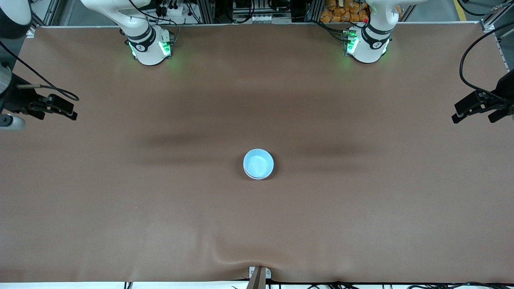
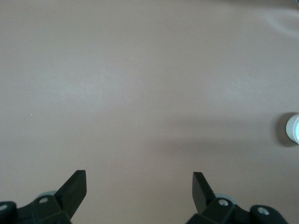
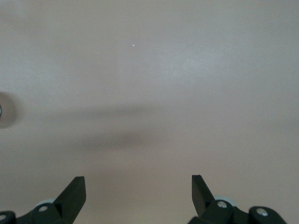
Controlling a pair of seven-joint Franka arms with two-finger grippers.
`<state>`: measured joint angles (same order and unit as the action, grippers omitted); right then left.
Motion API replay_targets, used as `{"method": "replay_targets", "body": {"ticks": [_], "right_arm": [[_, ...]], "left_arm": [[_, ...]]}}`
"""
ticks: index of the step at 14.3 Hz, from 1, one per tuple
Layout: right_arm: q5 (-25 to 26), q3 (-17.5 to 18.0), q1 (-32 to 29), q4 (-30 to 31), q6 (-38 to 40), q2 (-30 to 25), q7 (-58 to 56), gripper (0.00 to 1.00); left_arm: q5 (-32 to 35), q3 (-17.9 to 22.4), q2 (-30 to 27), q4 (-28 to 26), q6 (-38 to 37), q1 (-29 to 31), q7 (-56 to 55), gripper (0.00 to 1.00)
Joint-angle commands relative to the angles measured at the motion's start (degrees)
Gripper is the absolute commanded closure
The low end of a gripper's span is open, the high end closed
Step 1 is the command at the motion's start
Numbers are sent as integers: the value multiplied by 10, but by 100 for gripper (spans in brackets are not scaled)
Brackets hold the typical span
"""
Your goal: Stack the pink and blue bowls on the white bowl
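A light blue bowl [image 1: 258, 163] stands upright in the middle of the table. Its pale side [image 2: 294, 129] shows at the edge of the left wrist view. The pink bowl and the white bowl are hidden; I cannot tell whether they sit under the blue one. My left gripper [image 1: 473, 117] hangs open and empty over the left arm's end of the table, well away from the bowl. My right gripper [image 1: 58, 114] hangs open and empty over the right arm's end. Each wrist view shows its own gripper, left [image 2: 140, 179] and right [image 3: 138, 184], wide apart over bare cloth.
A brown cloth [image 1: 160, 208] covers the whole table, with a wrinkle at the edge nearest the camera. A small bracket [image 1: 259, 275] sits at that edge. The two arm bases [image 1: 150, 48] [image 1: 367, 46] stand along the edge farthest from the camera.
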<state>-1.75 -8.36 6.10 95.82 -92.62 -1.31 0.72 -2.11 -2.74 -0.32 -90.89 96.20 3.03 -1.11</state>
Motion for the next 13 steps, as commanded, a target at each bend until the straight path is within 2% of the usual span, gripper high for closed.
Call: {"method": "replay_targets", "body": {"ticks": [1, 5, 13], "right_arm": [[16, 0, -13, 17, 9, -19, 2, 0], [17, -14, -13, 8, 10, -17, -41, 0], [18, -8, -7, -25, 14, -12, -42, 0]], "left_arm": [[-5, -1, -17, 2, -25, -2, -5, 0], [-4, -2, -14, 6, -26, -1, 2, 0], [-4, -8, -13, 12, -26, -5, 2, 0]]}}
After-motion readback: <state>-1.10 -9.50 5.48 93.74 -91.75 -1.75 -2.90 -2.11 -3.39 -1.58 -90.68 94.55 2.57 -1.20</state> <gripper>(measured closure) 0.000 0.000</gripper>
